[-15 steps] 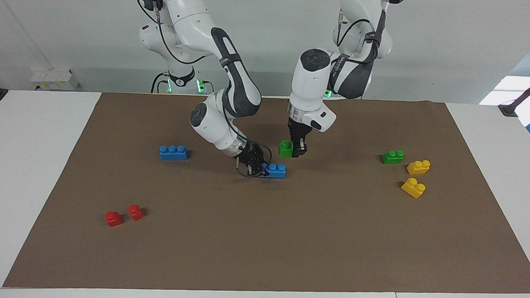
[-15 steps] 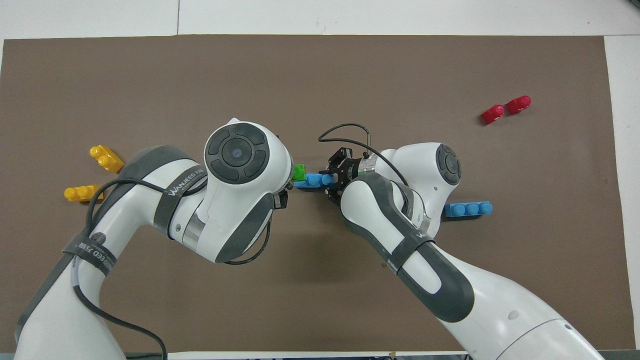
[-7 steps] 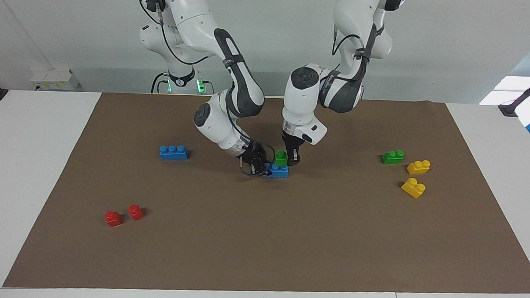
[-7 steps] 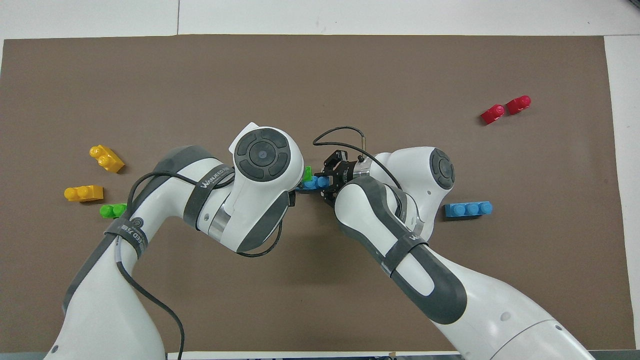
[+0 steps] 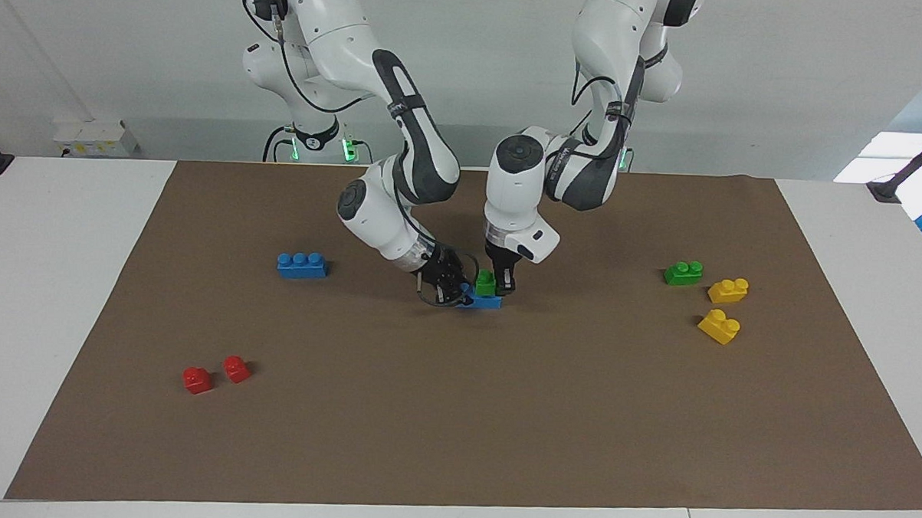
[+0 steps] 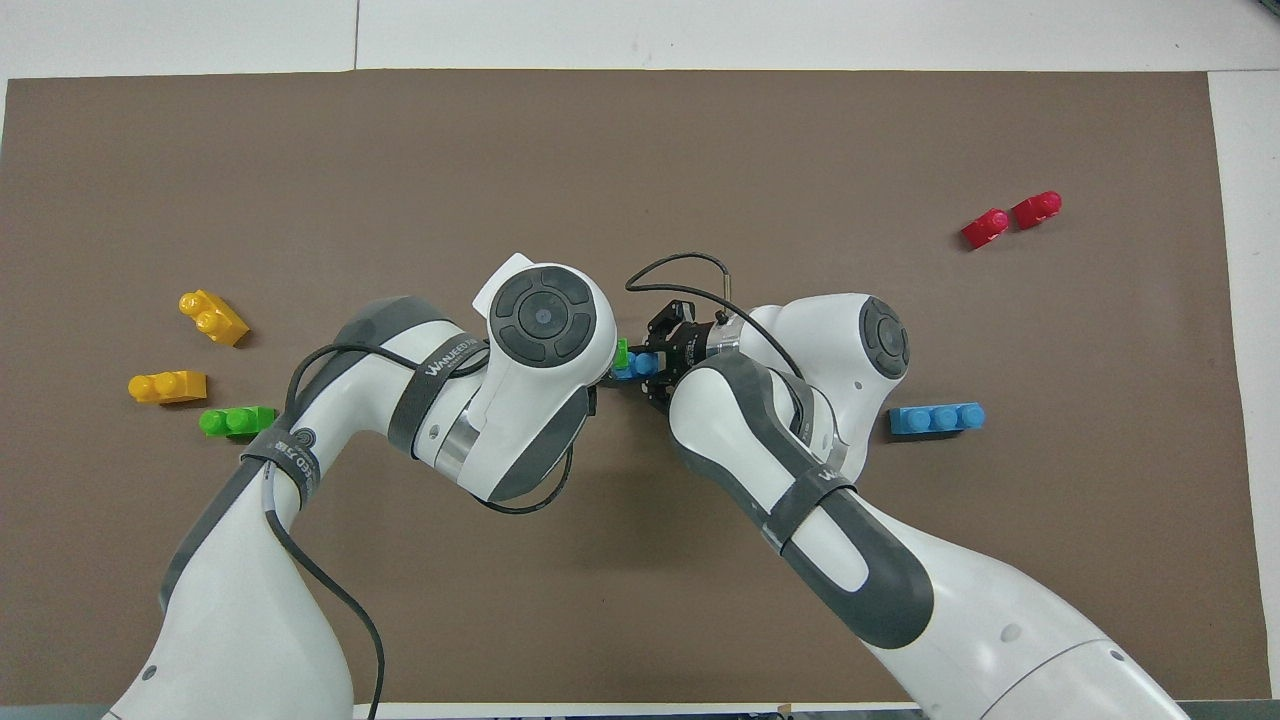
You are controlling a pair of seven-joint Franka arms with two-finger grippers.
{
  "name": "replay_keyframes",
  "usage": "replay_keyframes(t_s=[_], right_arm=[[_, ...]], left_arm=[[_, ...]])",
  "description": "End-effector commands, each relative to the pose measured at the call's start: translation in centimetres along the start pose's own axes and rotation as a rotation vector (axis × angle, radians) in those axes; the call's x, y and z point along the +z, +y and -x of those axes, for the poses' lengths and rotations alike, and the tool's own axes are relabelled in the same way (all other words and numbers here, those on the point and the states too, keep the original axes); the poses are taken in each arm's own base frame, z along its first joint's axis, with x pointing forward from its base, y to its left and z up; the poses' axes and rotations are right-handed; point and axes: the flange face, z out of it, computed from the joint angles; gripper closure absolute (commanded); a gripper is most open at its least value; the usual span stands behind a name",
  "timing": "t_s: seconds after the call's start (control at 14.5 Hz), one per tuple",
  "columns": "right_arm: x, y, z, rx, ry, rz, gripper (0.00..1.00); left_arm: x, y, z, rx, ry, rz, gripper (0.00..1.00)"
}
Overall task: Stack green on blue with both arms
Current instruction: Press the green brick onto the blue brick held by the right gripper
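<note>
At the middle of the brown mat (image 5: 501, 414) on the white desk (image 5: 53, 291), the two arms met over one blue three-stud brick (image 5: 484, 300). The right gripper (image 5: 451, 288), reaching in slantwise from the right arm's end, was clamped on the end of that blue brick, which lay on the mat. The left gripper (image 5: 500, 282) pointed straight down and was clamped on a green two-stud brick (image 5: 485, 282), which was just above the blue brick, over the part of it toward the left arm's end. In the overhead view only a sliver of that green brick (image 6: 621, 352) and a short piece of the blue brick (image 6: 636, 365) showed between the two wrists, the rest being covered by the left arm's round wrist housing (image 6: 545, 318).

A second blue three-stud brick (image 5: 301, 265) lay by itself on the mat toward the right arm's end, well apart from the grippers. A second green two-stud brick (image 5: 683, 273) lay toward the left arm's end, just beside two yellow two-stud bricks: one (image 5: 728, 290) close by it, the other (image 5: 719, 326) a little farther from the robots. Two red single-stud bricks (image 5: 197, 379) (image 5: 235, 368) sat close together toward the right arm's end, farther from the robots than all the other bricks.
</note>
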Motion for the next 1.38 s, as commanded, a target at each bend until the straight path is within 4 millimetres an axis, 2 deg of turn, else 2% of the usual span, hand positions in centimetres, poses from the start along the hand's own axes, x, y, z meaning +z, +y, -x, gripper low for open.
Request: replay_keyframes(t_s=[0.0, 0.14, 0.55, 0.89, 0.96, 1.03, 1.31], right_arm=[[0.2, 0.1, -0.4, -0.011, -0.005, -0.017, 1.0], [0.2, 0.1, -0.4, -0.011, -0.005, -0.017, 1.0], [0.1, 0.0, -0.3, -0.012, -0.006, -0.02, 1.0], [0.2, 0.1, -0.4, -0.011, -0.005, -0.019, 1.0], [0.2, 0.1, -0.4, -0.01, -0.005, -0.019, 1.0], [0.2, 0.0, -0.3, -0.011, -0.006, -0.018, 1.0], [0.2, 0.1, -0.2, -0.016, -0.005, -0.019, 1.0]], left_arm=[[0.8, -0.9, -0.2, -0.001, 0.02, 0.011, 1.0], [0.9, -0.9, -0.2, 0.0, 0.013, 0.02, 1.0], [2.9, -1.7, -0.4, 0.021, 0.029, 0.024, 1.0], [3.0, -1.6, -0.6, 0.043, 0.042, 0.033, 1.0], [2.9, -1.5, -0.5, 0.044, 0.042, 0.034, 0.64], [2.7, -1.5, -0.5, 0.045, 0.043, 0.033, 0.01], [1.6, -1.2, -0.9, 0.043, 0.038, 0.045, 0.0]])
